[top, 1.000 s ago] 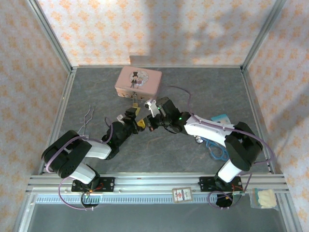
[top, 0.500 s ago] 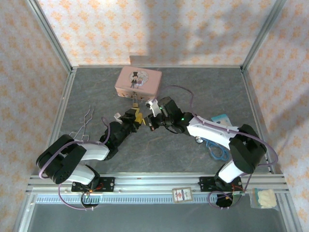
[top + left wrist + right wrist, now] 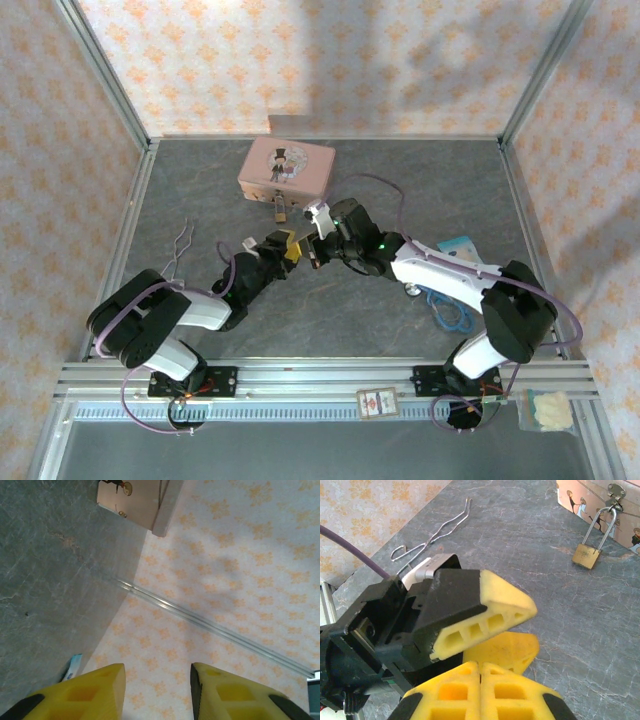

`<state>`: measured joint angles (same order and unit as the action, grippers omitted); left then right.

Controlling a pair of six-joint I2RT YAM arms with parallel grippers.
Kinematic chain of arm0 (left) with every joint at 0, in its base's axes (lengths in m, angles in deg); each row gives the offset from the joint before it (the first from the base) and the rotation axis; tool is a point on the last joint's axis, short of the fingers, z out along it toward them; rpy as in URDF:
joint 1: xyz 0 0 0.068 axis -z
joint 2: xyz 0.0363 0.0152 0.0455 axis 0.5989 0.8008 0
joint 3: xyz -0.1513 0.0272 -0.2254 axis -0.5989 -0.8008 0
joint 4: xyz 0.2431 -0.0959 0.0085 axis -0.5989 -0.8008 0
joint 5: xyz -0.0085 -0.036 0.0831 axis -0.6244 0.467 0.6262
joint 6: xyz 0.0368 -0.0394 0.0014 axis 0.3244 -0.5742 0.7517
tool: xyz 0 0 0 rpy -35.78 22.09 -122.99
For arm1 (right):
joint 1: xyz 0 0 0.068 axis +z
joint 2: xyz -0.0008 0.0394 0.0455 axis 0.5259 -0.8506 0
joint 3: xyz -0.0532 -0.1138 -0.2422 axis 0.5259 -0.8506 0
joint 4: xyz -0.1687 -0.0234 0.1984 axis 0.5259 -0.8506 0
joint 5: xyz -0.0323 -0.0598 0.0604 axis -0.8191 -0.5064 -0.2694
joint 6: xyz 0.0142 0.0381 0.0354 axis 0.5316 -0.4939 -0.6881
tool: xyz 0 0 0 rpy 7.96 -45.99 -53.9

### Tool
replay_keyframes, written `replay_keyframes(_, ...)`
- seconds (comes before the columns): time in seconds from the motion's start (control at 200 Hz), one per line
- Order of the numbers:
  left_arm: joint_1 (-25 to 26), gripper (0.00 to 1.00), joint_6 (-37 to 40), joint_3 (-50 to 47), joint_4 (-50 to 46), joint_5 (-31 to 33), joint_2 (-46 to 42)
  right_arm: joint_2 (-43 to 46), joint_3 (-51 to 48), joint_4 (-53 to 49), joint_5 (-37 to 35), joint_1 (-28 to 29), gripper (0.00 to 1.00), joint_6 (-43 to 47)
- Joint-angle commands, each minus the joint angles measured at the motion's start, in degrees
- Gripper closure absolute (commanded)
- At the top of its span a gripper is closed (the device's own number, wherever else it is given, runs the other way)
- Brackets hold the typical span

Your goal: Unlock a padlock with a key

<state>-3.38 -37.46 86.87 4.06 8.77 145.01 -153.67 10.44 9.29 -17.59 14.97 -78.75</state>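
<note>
Enclosure walled in cream paper printed with orange flowers (image 3: pixel 330 60) and floored by a grey stone-patterned table (image 3: pixel 440 180). Two black-and-white arms, the left arm (image 3: pixel 195 310) and the right arm (image 3: pixel 440 270), reach inward from the near edge, their wrists meeting near the table's middle. Beyond them, toward the far wall, lies a pink illustrated rectangular metal tin (image 3: pixel 288 165). The left gripper (image 3: pixel 156 672), with yellow honeycombed pads, stands released: its fingers are apart and only wall shows in the gap. The right gripper (image 3: pixel 480 666), likewise yellow-padded, is clenched pad against pad, just beside the left one's fingers. No key can be made out between its pads, though one so thin might escape this view. Smallest is a tiny padlock (image 3: pixel 586 555) with a square brass-coloured body. Its thin silvery U-shaped shackle (image 3: pixel 595 527) is hooked through the small silvery latch (image 3: pixel 617 490) on the tin's near face, and the body rests on the table. The padlock's long axis runs from the latch back toward the arms, body end nearest them. From both grippers it lies ahead, toward the tin. Seen from above, the left gripper is in line with it and closer, the right gripper a little to one side. An approach would probably run along that axis to the body's free end.
</note>
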Motion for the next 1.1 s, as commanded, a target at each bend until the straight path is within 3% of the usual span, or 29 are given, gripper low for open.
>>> replay_keyframes(0.0,0.44,0.7,-0.51,0.98,7.42,-1.0,1.05,0.48,0.33,1.91,-0.96,-0.03,1.0,-0.25)
replay_keyframes(0.11,0.48,0.67,-1.06,0.85,8.0,-1.14,1.5,0.53,0.43,1.84,-1.02,-0.03,1.0,-0.07)
replay_keyframes(0.195,0.69,0.44,-3.49,0.57,8.22,-1.8,1.91,0.81,0.4,2.25,-1.09,-0.03,1.0,0.09)
replay_keyframes(0.24,0.94,0.39,-5.64,0.16,9.64,-1.89,2.32,0.74,0.43,2.6,-1.15,-0.03,1.0,0.17)
replay_keyframes(0.46,1.53,0.31,-9.36,-0.17,8.36,-1.13,0.44,-1.01,1.1,3.85,0.49,-0.03,1.0,-0.24)
replay_keyframes(0.876,1.57,0.45,-10.39,-0.43,8.35,0.2,-1.52,-1.03,-1.06,4.3,-0.09,-0.04,1.0,-0.69)
replay_keyframes(0.986,1.64,0.57,-10.37,-0.49,7.95,0.2,-1.23,-0.54,-1.15,4.16,-0.58,-0.06,1.0,-0.56)
replay_keyframes(1.096,1.63,0.76,-10.36,-0.52,8.66,0.24,-0.5,-0.03,-1.24,4.03,-0.57,-0.12,1.0,-0.51)
